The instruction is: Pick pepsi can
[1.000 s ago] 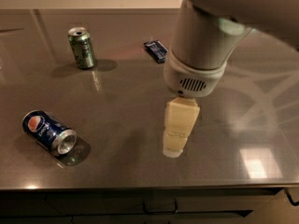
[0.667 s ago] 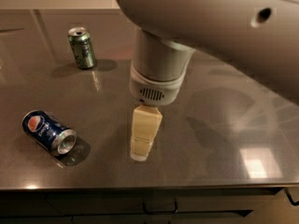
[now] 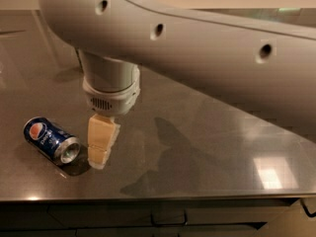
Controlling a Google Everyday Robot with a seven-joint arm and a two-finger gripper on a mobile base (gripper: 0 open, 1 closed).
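Note:
The pepsi can (image 3: pixel 51 139) is dark blue with a round red-white-blue logo. It lies on its side at the front left of the grey table (image 3: pixel 197 147), its silver open end facing right and towards me. My gripper (image 3: pixel 101 144) hangs from the white arm just right of the can's silver end, close to it and low over the table. Its cream fingers (image 3: pixel 102 132) point down and show as one block from this side.
The big white arm (image 3: pixel 197 43) crosses the upper part of the view and hides the back of the table. The table's front edge (image 3: pixel 148 197) runs just below the can and gripper, with dark cabinet fronts underneath.
The arm has swung left and towards the camera. The gripper went from mid-table to right beside the can. The green can and the blue packet are now hidden behind the arm.

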